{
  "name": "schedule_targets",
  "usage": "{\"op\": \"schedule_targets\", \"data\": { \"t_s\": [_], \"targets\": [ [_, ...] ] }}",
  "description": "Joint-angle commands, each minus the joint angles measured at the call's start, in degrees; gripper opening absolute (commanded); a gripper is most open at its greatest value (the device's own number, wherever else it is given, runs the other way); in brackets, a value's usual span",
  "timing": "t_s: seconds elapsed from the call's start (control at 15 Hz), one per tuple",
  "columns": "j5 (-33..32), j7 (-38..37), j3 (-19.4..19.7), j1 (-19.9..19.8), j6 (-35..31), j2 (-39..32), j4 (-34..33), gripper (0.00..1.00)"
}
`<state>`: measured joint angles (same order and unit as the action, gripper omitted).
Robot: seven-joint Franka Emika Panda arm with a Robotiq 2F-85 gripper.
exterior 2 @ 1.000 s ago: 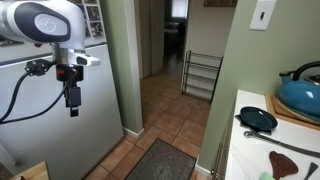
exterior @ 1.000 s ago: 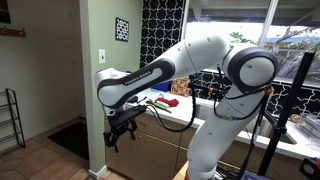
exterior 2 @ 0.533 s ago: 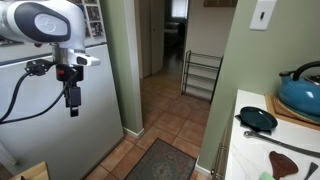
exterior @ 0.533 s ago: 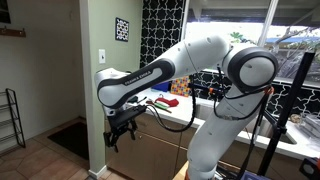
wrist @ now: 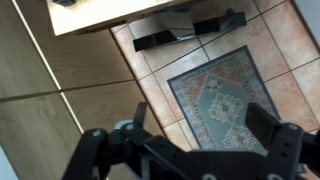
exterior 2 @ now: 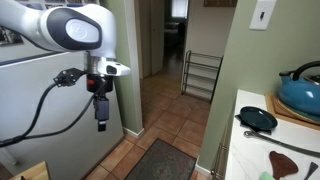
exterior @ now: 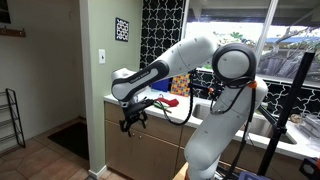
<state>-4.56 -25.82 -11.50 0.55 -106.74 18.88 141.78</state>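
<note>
- The Panda arm's gripper (exterior: 130, 123) hangs in mid-air at centre-left of an exterior view. It is in front of the wooden cabinet (exterior: 150, 155) and just below the edge of the counter (exterior: 110, 100).
- In the wrist view, the fingers (wrist: 135, 118) stand wide apart along the lower edge of the frame with nothing between them, so the jaws are spread and hold nothing.
- A patterned rug (wrist: 225, 95) lies on the tile floor (wrist: 290, 40) directly beneath. It fills the centre-right of the wrist view and shows between the spread fingers, well apart from them and untouched.
- In an exterior view, the gripper (exterior 2: 101, 118) points straight down at left of centre. The rug (exterior 2: 160, 160) sits at the bottom centre of the frame, lower than the gripper and to its right.
- The pale top of the robot's wooden stand takes the upper left corner of the wrist view, with wood cabinet fronts running down the left side. A dark object (wrist: 190, 28), too unclear to name, lies on the tiles at the top of the frame beyond the rug.
- At the right edge of an exterior view, a dark pan (exterior 2: 258, 118) and a teal pot (exterior 2: 303, 90) rest on the counter, well apart from the gripper.
</note>
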Motion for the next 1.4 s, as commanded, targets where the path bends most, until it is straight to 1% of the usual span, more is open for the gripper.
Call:
{"op": "schedule_targets", "data": {
  "t_s": [0.0, 0.07, 0.13, 0.27, 0.53, 0.6, 0.67, 0.87, 0.93, 1.0, 1.07, 1.13, 1.2, 1.33],
  "targets": [
    [-9.8, -2.6, 3.5, -4.7, -4.2, -6.5, -3.0, 1.0],
    [-11.0, -3.6, 4.9, -5.7, -6.2, -8.0, -3.9, 1.0],
    [-8.2, -1.4, 4.4, -3.4, -4.0, -4.2, -1.7, 1.0],
    [-10.0, -1.6, 6.2, -4.8, -5.7, -6.8, -3.0, 1.0],
    [-10.2, -2.5, 6.2, -4.7, -5.8, -8.0, -4.0, 1.0],
    [-13.4, -4.2, 6.2, -5.4, -8.9, -10.1, -4.5, 1.0],
    [-15.4, -3.2, 6.5, -5.4, -13.7, -11.0, -4.2, 1.0],
    [-25.4, -3.3, 7.1, -5.8, -26.2, -14.9, -4.5, 1.0],
    [-27.0, -2.8, 7.7, -5.8, -30.4, -16.7, -4.7, 1.0],
    [-29.8, -3.4, 8.2, -5.9, -33.0, -18.6, -5.2, 1.0],
    [-30.3, -3.0, 9.1, -5.9, -35.8, -20.6, -5.7, 1.0],
    [-31.4, -2.5, 10.2, -6.0, -38.3, -22.7, -6.3, 1.0],
    [-28.5, -2.4, 9.9, -4.5, -34.5, -18.1, -4.3, 1.0],
    [-29.7, -2.2, 11.4, -4.3, -37.3, -21.3, -5.3, 1.0]
  ]
}}
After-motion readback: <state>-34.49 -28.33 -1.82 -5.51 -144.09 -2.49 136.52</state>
